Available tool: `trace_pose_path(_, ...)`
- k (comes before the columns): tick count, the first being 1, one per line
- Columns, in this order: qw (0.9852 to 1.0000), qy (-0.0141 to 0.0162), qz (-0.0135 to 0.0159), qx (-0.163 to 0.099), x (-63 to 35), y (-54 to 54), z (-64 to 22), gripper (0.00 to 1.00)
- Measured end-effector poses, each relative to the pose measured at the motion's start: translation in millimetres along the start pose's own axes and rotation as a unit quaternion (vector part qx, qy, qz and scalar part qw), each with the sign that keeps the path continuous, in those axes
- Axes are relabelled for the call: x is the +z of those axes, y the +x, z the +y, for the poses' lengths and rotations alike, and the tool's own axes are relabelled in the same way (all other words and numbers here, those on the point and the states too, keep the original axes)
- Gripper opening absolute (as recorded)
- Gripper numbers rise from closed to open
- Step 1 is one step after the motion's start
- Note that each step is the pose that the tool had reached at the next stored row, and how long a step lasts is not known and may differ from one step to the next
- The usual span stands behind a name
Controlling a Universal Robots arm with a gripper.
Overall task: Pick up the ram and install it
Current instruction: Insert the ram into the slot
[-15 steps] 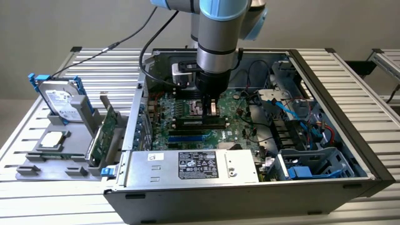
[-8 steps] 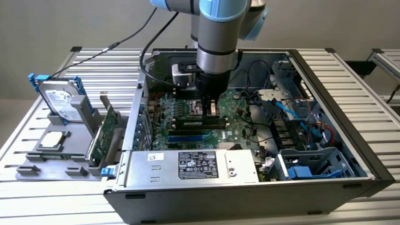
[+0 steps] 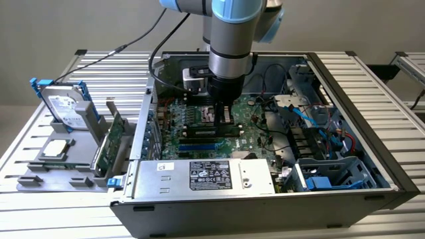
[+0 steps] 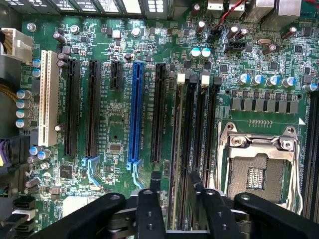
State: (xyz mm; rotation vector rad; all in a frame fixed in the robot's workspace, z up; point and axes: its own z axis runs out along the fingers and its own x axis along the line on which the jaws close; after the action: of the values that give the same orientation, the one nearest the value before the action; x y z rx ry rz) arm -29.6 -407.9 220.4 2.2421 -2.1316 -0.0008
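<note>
The ram (image 4: 175, 149) shows edge-on as a thin greenish strip. It stands in the memory slot farthest from the CPU socket (image 4: 259, 164) on the motherboard (image 4: 114, 124). My gripper (image 4: 174, 177) hovers low over that slot, its two black fingers (image 4: 150, 199) apart on either side of the strip, not pinching it. In the exterior view the gripper (image 3: 222, 118) hangs straight down inside the open computer case (image 3: 371, 149), just above the memory slots (image 3: 211, 131).
Three more black memory slots (image 4: 202, 144) lie beside the ram, and expansion slots, one blue (image 4: 135, 114), lie beyond. Cables (image 3: 302, 117) and a drive cage (image 3: 332, 174) fill the case's right side. Outside it, a grey fixture (image 3: 59, 169) holds a hard drive (image 3: 66, 107) and a green expansion card (image 3: 109, 142).
</note>
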Motion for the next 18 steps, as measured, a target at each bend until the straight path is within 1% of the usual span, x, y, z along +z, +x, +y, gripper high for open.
trace_pose_path(1,1.0000,0.0000,0.0000,0.000,-0.1,-0.3,0.0,0.39)
trace_pose_path(2,1.0000,-0.0002,0.0001,0.000,-0.5,-0.5,0.1,0.45)
trace_pose_path(4,1.0000,-0.0015,0.0000,0.000,-2.5,-0.7,0.7,0.45)
trace_pose_path(6,1.0000,-0.0045,-0.0002,0.000,-5.4,-0.7,1.3,0.45)
trace_pose_path(10,0.9999,-0.0113,-0.0005,0.000,-10.9,-0.6,3.4,0.45)
trace_pose_path(13,0.9999,-0.0149,-0.0007,-0.001,-16.4,-0.5,4.6,0.45)
trace_pose_path(15,0.9999,-0.0161,-0.0008,-0.001,-20.5,-0.3,5.1,0.45)
trace_pose_path(17,0.9999,-0.0160,-0.0008,-0.001,-21.1,-0.4,5.2,0.45)
trace_pose_path(18,0.9999,-0.0161,-0.0008,-0.001,-21.1,-0.4,5.2,0.43)
